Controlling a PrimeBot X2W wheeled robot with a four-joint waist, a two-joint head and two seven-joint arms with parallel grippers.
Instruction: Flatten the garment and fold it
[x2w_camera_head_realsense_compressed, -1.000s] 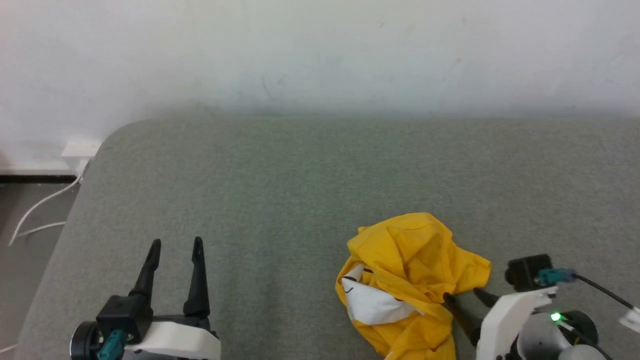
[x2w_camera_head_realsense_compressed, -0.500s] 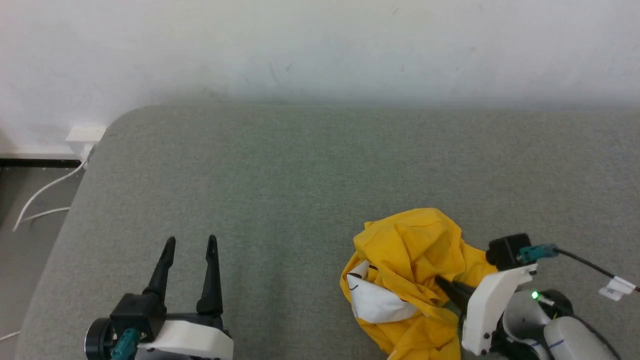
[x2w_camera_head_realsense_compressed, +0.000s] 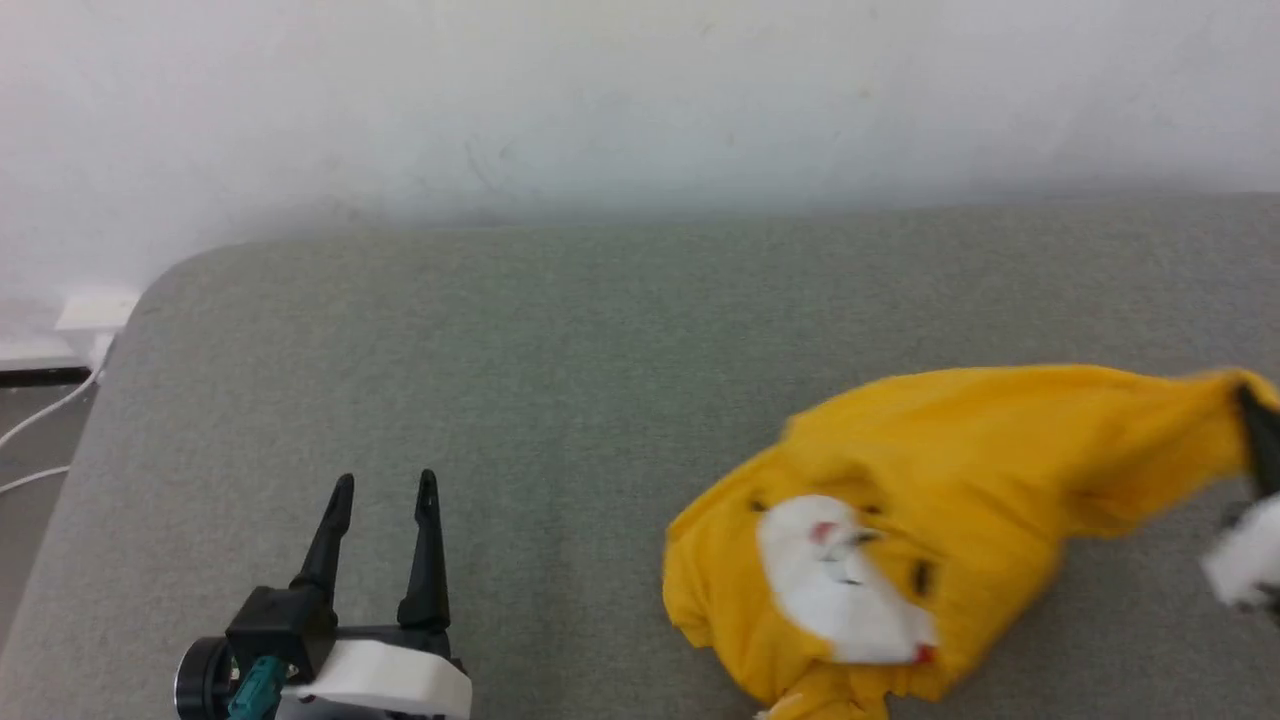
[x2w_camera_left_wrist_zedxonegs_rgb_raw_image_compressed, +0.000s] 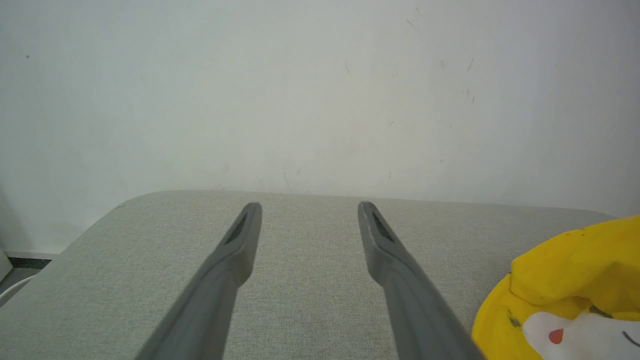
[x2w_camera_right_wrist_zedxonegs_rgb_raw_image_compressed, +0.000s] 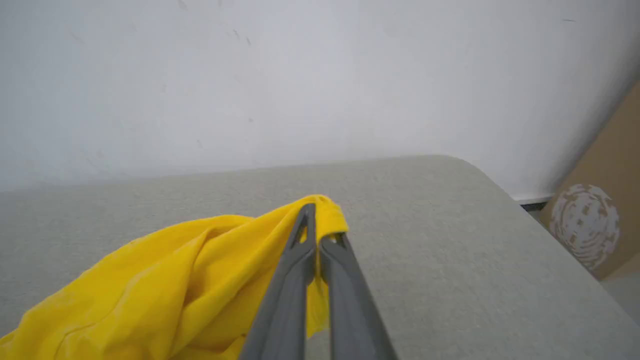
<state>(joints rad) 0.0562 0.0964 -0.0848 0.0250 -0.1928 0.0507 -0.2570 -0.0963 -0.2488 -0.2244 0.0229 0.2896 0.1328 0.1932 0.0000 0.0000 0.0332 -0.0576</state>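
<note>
One white wall (x2w_camera_head_realsense_compressed: 640, 90) takes the whole top of the head view. Below it lies one grey-green padded bench (x2w_camera_head_realsense_compressed: 500, 350), with a rounded corner at the left of the frame.

One yellow T-shirt (x2w_camera_head_realsense_compressed: 960, 470) lies crumpled on the bench at the lower right. It is stretched into a long point toward the right edge. On its front I can count one large white patch (x2w_camera_head_realsense_compressed: 840, 580), two small red marks and some black dots, though they are blurred.

There are two end effectors. The right end effector (x2w_camera_right_wrist_zedxonegs_rgb_raw_image_compressed: 318, 235) is clenched on the pointed end of the T-shirt, and yellow cloth is pinched between its two fingers. The left end effector (x2w_camera_head_realsense_compressed: 386, 480) is at the lower left, released and holding nothing, well apart from the T-shirt.

Two thin white cables (x2w_camera_head_realsense_compressed: 40, 415) lie on the floor at the left edge.
</note>
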